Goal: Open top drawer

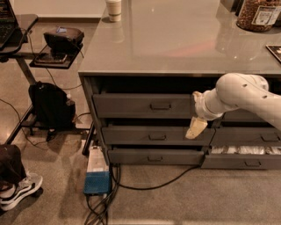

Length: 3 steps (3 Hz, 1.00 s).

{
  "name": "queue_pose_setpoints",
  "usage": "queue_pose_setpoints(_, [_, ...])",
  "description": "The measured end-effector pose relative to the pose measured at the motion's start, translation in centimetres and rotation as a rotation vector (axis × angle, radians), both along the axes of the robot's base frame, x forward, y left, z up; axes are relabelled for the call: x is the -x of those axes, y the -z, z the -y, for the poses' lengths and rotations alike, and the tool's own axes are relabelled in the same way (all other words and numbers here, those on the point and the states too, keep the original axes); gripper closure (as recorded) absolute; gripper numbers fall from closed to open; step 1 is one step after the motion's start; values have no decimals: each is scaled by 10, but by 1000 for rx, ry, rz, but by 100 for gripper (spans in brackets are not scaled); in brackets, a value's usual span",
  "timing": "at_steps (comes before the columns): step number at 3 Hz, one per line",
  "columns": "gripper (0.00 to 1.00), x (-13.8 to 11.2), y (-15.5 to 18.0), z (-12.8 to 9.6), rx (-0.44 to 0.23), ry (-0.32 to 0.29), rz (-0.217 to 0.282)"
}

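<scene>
The top drawer (131,106) is the wide grey one right under the countertop, with a small pull handle (160,106) centred on its front and a dark gap above it. Two shallower grey drawers (149,137) sit below it, each stepped a little further out. My white arm reaches in from the right. Its gripper (196,127) hangs in front of the drawer fronts, at the right end of the top drawer. It is right of the handle, slightly below it, and apart from it.
A cup (114,9) and a jar (258,15) stand on the grey countertop (175,44). The right-hand stack's lowest drawer (243,154) is pulled out. On the floor lie a blue box (97,182) and cables (149,186). A backpack (52,105) and a side table (26,26) stand at left.
</scene>
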<state>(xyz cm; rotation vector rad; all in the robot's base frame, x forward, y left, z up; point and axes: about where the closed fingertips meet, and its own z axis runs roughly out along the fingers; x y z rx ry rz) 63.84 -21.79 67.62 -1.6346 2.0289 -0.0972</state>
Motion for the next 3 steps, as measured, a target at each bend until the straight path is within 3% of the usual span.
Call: queue_pose_setpoints(3, [0, -79, 34, 5, 12, 86, 89])
